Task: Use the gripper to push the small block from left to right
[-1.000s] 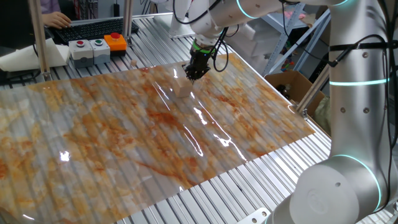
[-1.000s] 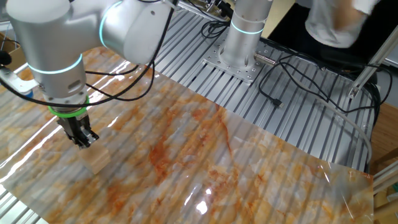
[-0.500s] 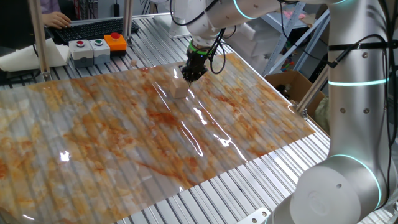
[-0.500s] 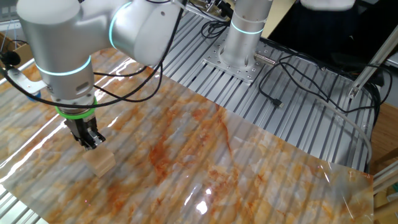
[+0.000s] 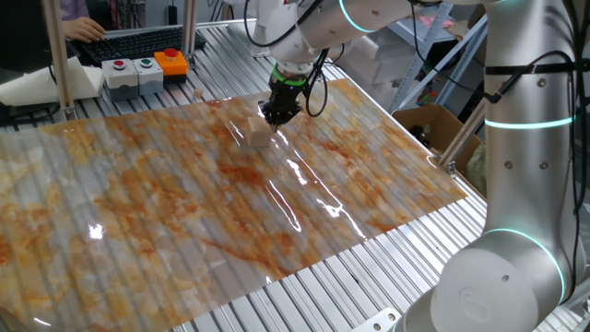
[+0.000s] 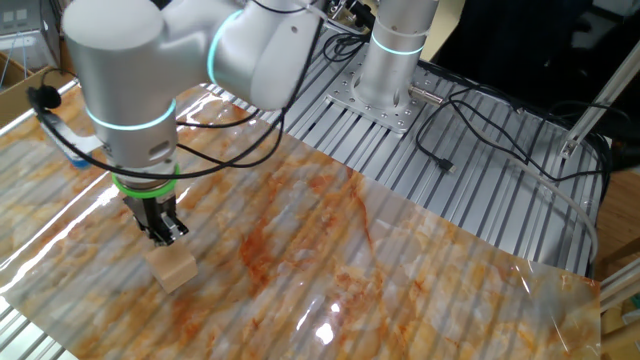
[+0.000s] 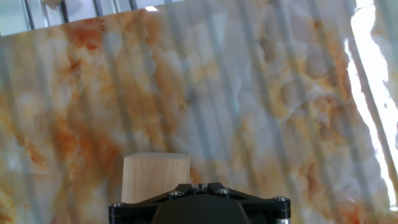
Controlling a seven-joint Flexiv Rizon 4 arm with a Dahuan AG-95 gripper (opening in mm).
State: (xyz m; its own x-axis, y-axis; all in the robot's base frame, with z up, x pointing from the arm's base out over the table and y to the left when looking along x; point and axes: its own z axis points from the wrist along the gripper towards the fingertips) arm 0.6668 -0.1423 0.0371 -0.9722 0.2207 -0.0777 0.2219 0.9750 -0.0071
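The small block (image 5: 259, 134) is a pale tan wooden cube lying on the orange-marbled sheet (image 5: 184, 203), in the far middle of it. My gripper (image 5: 274, 115) is shut, its black fingers pressed together with nothing between them. The tip stands low against the block's right side. In the other fixed view the gripper (image 6: 165, 235) hangs just behind the block (image 6: 172, 268). The hand view shows the block (image 7: 155, 177) right ahead of the shut fingertips and a little to their left, with the gripper (image 7: 200, 185) at the bottom edge.
A grey button box (image 5: 129, 74) and an orange button (image 5: 171, 62) stand beyond the sheet's far edge, near a keyboard and a person's hand. A cardboard box (image 5: 433, 124) sits off the table's right side. The arm's base (image 6: 395, 60) and black cables (image 6: 470, 130) lie on the slatted table.
My shut gripper has slid leftwards in the one fixed view, rightwards in the other, and the small block has moved along ahead of it.
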